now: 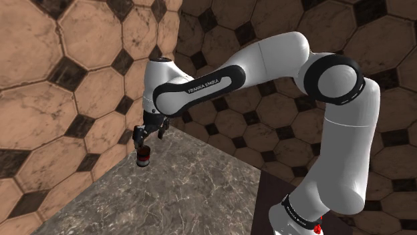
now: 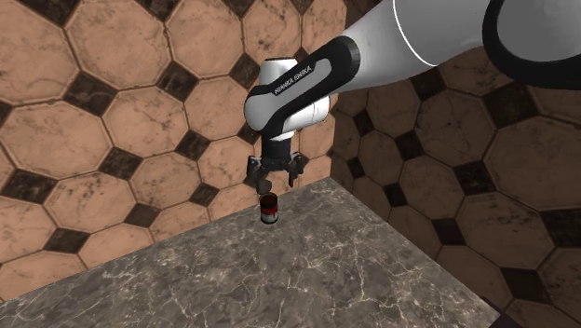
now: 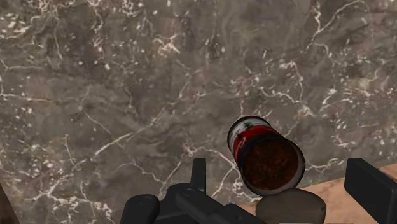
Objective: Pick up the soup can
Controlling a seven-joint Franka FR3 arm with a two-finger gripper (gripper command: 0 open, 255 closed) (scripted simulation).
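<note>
The end effector (image 2: pixel 273 184) is hanging wide, its fingers standing well apart on either side of the soup can (image 3: pixel 264 156) and not touching it. The can is standing upright on the counter (image 3: pixel 127 95) just beneath, near the tiled wall (image 2: pixel 112 121) at the counter's far corner. To grip well, I judge it is needing to descend until the fingers are flanking the red label, then close squarely. The can's top is open, showing reddish-brown contents.
</note>
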